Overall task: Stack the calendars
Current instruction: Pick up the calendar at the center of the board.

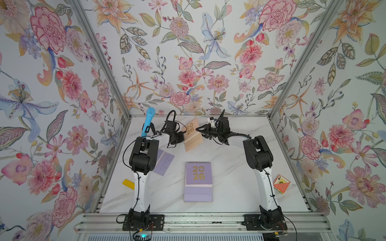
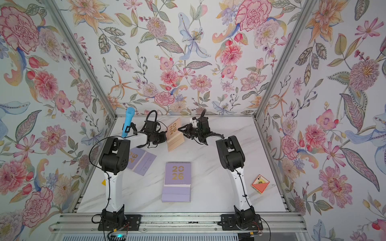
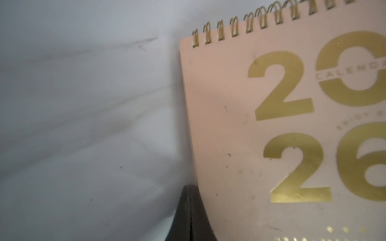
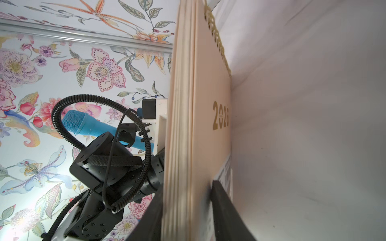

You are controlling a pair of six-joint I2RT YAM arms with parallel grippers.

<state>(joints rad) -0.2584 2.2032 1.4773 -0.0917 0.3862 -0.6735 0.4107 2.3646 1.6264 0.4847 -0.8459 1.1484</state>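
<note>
Mid-transfer: peach calendar [image 1: 193, 139] at 12 o'clock; left pincer [image 3: 189, 200] pressed together, right pincer [image 4: 188, 194] closing on it. Next: square onto lilac stack [image 1: 198, 179].

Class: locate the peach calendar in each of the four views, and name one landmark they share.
Top view: peach calendar at far centre.
Top view: far centre again.
Left wrist: cover faces the camera, close up.
Right wrist: seen edge-on, mid-picture.
Shared landmark: its gold 2026 numerals.

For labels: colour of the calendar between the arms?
Peach calendar, gold numerals; left wrist view shows it best.
</note>
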